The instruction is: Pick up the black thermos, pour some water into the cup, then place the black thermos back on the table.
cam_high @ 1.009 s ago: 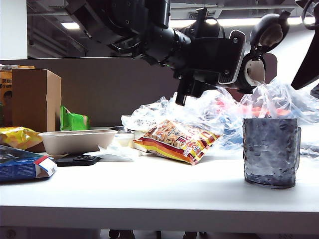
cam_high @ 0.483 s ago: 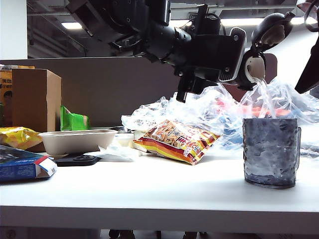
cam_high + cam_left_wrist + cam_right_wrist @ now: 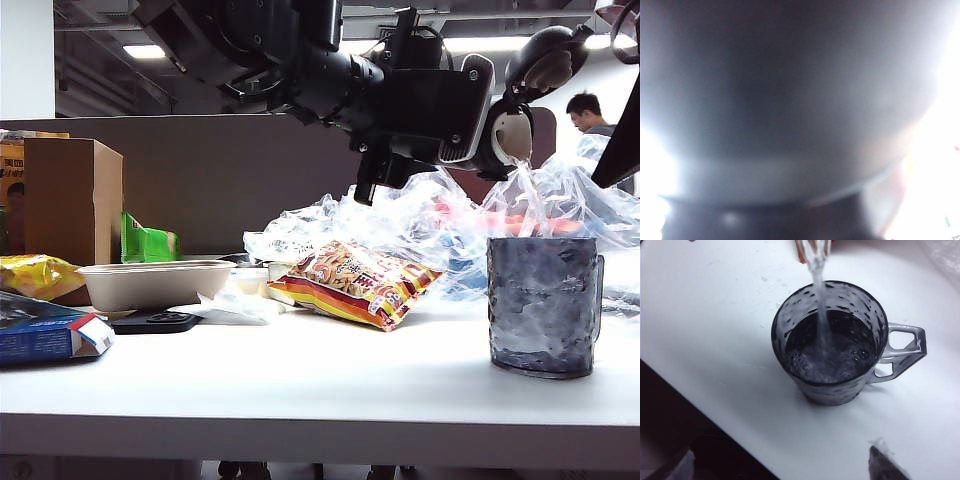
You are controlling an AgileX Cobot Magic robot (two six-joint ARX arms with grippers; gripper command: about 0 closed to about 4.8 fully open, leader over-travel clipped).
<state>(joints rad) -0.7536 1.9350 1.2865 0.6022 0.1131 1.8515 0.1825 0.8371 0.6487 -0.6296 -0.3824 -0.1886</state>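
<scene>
Left gripper raised, rolled sideways (jaws clamped); right gripper's fingertips just in view.

left wrist view: wholly out of focus; a dark rounded mass fills the frame, identity not readable. left gripper fingers cannot be made out in any view, so grip width is unreadable by eye. black thermos: body hidden behind the gripper housing, only spout end and flip lid show. right gripper: only its fingertips identifiable in the right wrist view; a dark shape at the exterior view's right edge is cut off. cup: handle mostly hidden in exterior view. worktop cut by the frame edges.
</scene>
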